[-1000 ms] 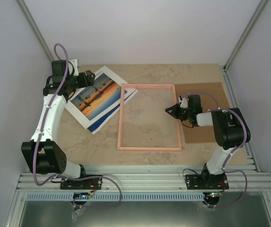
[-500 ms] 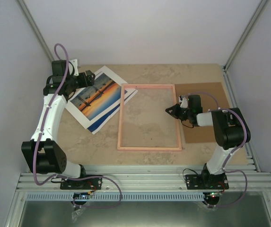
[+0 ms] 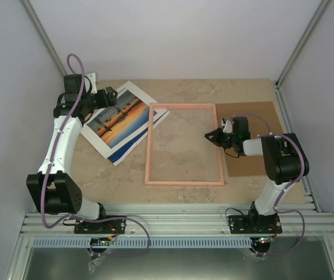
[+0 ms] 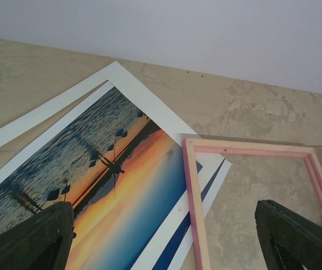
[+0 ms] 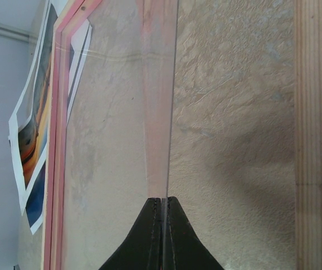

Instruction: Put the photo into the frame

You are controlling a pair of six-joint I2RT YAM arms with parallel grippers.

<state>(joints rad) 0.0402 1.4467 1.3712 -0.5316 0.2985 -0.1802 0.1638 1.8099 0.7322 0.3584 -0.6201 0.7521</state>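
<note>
Orange and blue inside its wide white border, the rectangular paper photo (image 3: 123, 125) lies face up and skewed on the tan stone-patterned table (image 3: 184, 93), over on my left side. Its nearest corner is tucked under the far-left corner of the thin pink rectangular frame (image 3: 184, 183), which lies flat at the middle of the table. From my left wrist I see the pink rail crossing over the print's white edge, with a bit of that edge showing inside the frame. My left pincer (image 3: 109, 95) hovers over the photo's far end with its two dark fingers spread wide and nothing between them. My right pincer (image 3: 208, 136) sits at the frame's right rail, and its fingertips (image 5: 155, 216) are pressed together on the edge of a thin clear sheet (image 5: 116, 140) that spans the frame's opening and carries a faint pink tint. Just beside the frame's right rail lies a plain brown cardboard sheet (image 3: 260, 114), with my right arm stretched above it.
</note>
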